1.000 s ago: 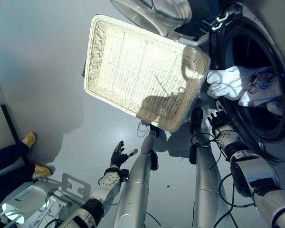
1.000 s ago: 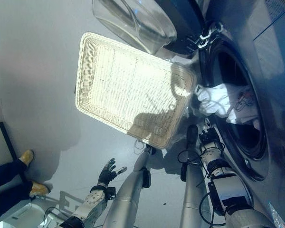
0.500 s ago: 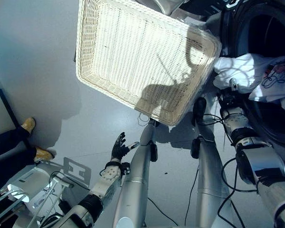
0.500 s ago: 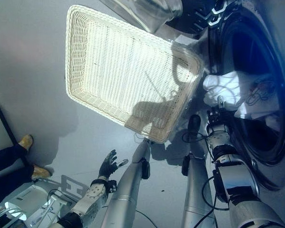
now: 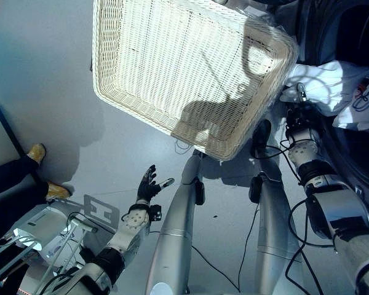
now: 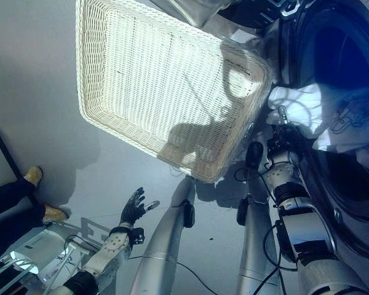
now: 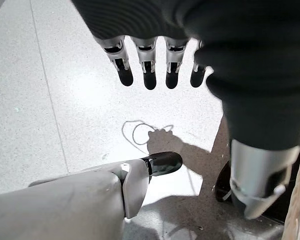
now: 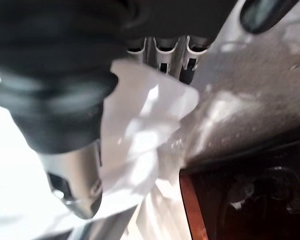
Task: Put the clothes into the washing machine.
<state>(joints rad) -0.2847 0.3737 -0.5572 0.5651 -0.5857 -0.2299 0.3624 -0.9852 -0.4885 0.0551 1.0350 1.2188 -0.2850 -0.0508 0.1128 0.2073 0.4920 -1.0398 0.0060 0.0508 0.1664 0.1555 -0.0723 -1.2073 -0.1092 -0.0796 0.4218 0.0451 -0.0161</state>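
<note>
A pile of white clothes (image 5: 323, 83), one piece with a printed drawing, hangs at the mouth of the washing machine's dark drum (image 6: 350, 184) on the right. My right hand (image 5: 297, 120) reaches up against the lower edge of that pile, its fingers straight. In the right wrist view the white cloth (image 8: 140, 130) lies across the palm, between the fingers (image 8: 160, 55) and the thumb. The wicker basket (image 5: 172, 61) beside the drum holds nothing. My left hand (image 5: 147, 184) hovers open over the grey floor, with fingers (image 7: 149, 75) and thumb (image 7: 162, 162) spread.
The basket's near corner (image 5: 230, 150) sits close to my feet. A person's dark legs with yellow shoes (image 5: 37, 153) stand at the left. A white frame with silver rods (image 5: 43, 233) is at the lower left. The washer's glass door (image 6: 190, 6) hangs open above the basket.
The whole view has shifted as the camera moved. My right hand has gone from just below the white clothes to pressing into them. The left hand stays open.
</note>
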